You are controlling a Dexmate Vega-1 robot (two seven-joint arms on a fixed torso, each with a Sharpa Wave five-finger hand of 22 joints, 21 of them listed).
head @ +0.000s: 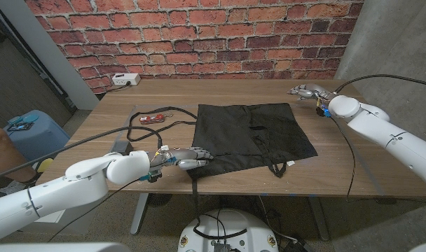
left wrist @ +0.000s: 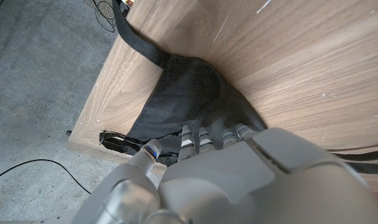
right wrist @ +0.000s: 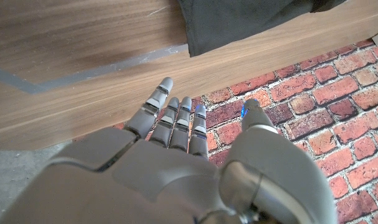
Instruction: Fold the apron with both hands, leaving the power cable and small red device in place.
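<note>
Apron (head: 251, 134) flat, straps toward table's near edge

Apron (head: 251, 134) at the middle of the surface (head: 339, 168), cable and device to its left.

The power cable (head: 139, 126) and small device (head: 155, 118) lie left of the apron; the left hand (head: 187, 158) sits at its near-left corner, and the right hand (head: 307, 91) is beyond its far-right corner.
</note>
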